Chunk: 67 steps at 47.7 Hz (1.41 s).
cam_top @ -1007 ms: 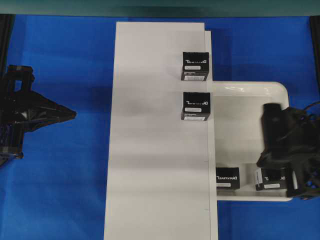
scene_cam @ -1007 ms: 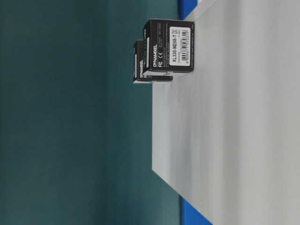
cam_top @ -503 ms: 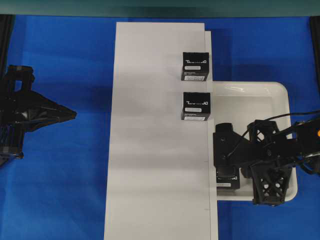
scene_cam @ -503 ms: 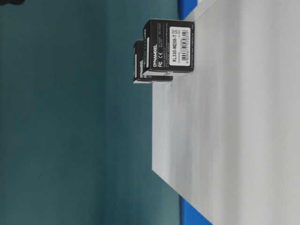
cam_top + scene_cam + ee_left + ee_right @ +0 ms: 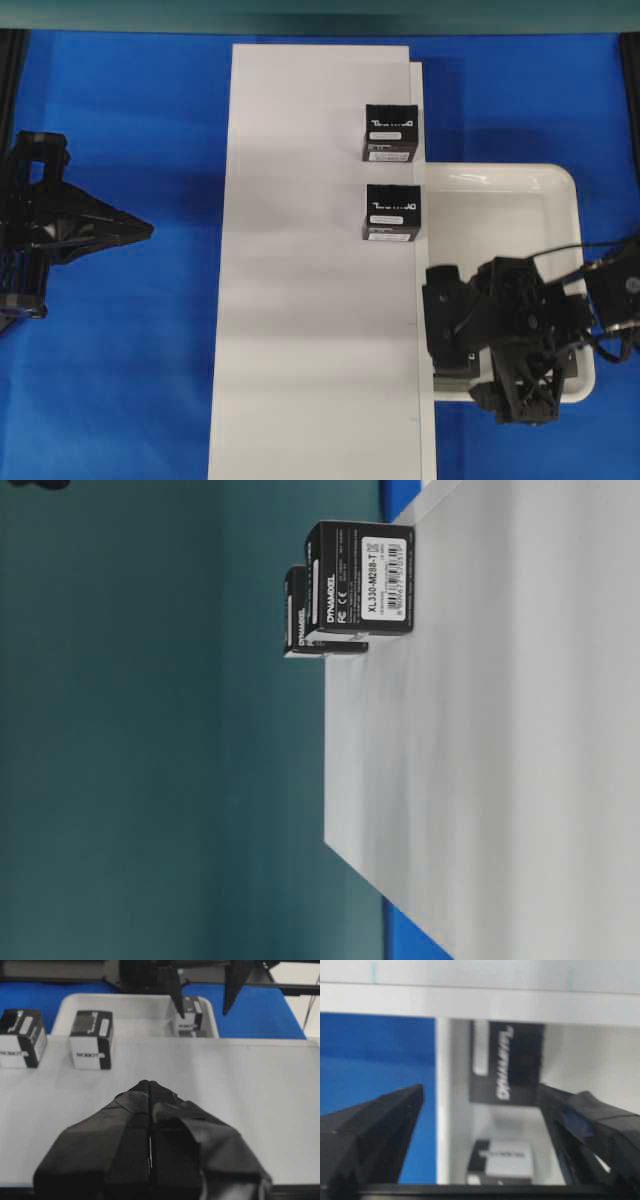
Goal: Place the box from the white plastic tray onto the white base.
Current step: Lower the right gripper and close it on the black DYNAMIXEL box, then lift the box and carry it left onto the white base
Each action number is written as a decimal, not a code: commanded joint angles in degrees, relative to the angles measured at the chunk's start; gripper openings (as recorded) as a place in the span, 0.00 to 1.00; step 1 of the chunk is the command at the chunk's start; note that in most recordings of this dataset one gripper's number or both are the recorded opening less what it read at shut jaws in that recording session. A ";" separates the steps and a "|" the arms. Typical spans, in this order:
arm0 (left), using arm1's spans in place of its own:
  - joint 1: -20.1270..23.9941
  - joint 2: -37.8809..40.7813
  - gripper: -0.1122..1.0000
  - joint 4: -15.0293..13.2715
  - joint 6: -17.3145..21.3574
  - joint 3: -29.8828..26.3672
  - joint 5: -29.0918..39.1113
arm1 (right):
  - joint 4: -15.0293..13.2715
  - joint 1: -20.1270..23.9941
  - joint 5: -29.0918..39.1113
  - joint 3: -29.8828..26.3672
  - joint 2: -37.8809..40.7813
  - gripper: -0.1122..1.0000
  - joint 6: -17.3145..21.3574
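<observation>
**Black box, white tray: line it up first**

Right gripper [image 5: 480,1110] hangs over the near corner of the white plastic tray [image 5: 540,185], jaws spread wide, nothing in them. The box [image 5: 507,1062] sits between the fingers but off-centre. I'd centre, drop lower, then squeeze. Left gripper [image 5: 149,1091] is pressed together beside the white base [image 5: 310,300].

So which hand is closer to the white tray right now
The right. The right hand hangs over the tray, open around a box in it. The left hand sits shut across the white board.
</observation>
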 commanded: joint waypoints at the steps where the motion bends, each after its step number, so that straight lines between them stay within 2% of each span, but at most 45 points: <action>1: -0.09 0.26 0.04 0.18 -0.09 -1.32 -0.26 | -0.09 -0.26 -2.55 0.35 1.41 1.00 0.09; 37: -0.09 0.26 0.04 0.09 -0.09 -1.32 1.05 | -0.18 -2.72 -8.88 2.11 11.34 1.00 -0.53; 49: 0.18 0.26 0.04 0.18 0.00 -1.32 1.14 | -0.18 -2.72 -9.14 2.11 12.04 1.00 -0.44; 58: 0.18 0.26 0.04 0.09 0.00 -1.23 1.05 | 0.18 -2.72 -8.17 2.29 11.95 0.99 1.14; 63: 0.26 0.26 0.04 0.09 0.00 -1.23 1.05 | 0.18 -2.72 -6.59 2.02 11.95 0.91 2.99; 67: 0.26 0.26 0.04 0.18 0.00 -1.23 1.14 | 0.18 -2.72 -5.27 1.67 11.78 0.74 4.31</action>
